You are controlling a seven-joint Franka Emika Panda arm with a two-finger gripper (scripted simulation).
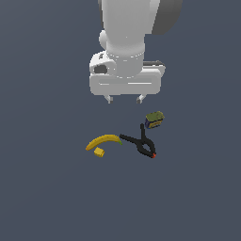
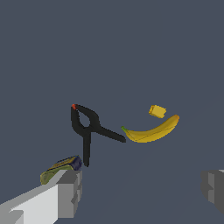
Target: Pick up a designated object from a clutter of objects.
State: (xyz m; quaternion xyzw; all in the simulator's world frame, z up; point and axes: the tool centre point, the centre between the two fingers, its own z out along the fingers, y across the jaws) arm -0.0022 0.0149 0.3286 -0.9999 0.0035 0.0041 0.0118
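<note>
The curved yellow banana [image 1: 103, 140] [image 2: 153, 130] lies flat on the dark surface, its greenish stem tip almost touching a handle of the black spring clamp [image 1: 140, 142] [image 2: 89, 127]. A tiny yellow block [image 1: 99, 152] [image 2: 157, 111] sits just beside the banana's inner curve. A small blue-and-olive container [image 1: 155, 119] [image 2: 61, 168] rests past the clamp. My gripper [image 1: 125, 99] [image 2: 142, 192] hangs open above the clutter, holding nothing, with its grey fingers [image 2: 70, 192] wide apart. It is high over the surface, closer to the container than to the banana.
The dark grey surface [image 1: 47, 188] stretches on all sides of the four items. The white arm body [image 1: 124, 56] fills the upper middle of the exterior view.
</note>
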